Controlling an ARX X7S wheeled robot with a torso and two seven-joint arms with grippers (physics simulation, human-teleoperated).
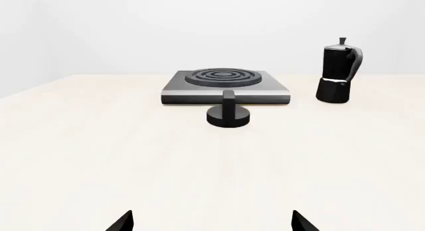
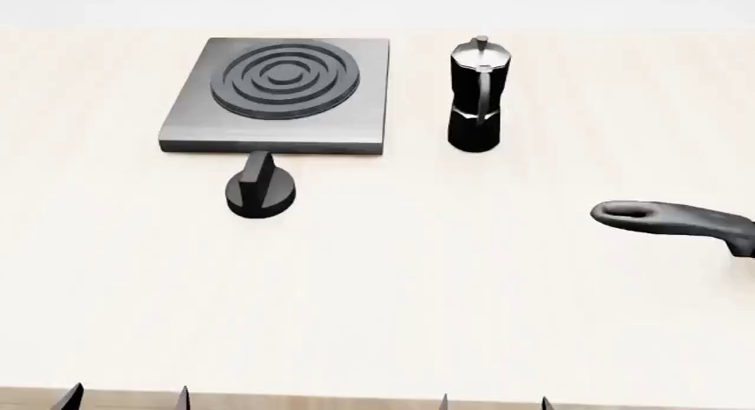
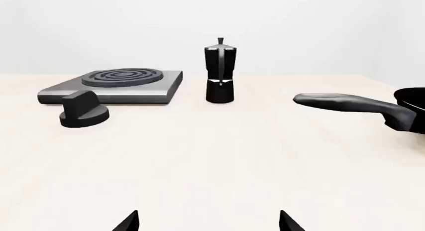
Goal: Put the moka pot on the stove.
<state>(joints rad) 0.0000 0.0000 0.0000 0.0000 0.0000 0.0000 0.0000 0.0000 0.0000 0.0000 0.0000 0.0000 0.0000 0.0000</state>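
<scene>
Moka pot (image 2: 478, 96): standing upright just beside the stove (image 2: 189, 118), not on it.
Left fingers (image 1: 121, 222): sitting apart.
Right fingers (image 3: 126, 222): sitting apart.

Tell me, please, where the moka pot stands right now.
In the head view the moka pot stands upright on the table, just right of the stove and apart from it, with the pan handle nearer the robot, further right.

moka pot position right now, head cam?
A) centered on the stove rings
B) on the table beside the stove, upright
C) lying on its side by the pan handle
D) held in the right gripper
B: the moka pot stands upright on the table just off the stove edge, on the robot's right side, rings bare, neither gripper near it.
</scene>
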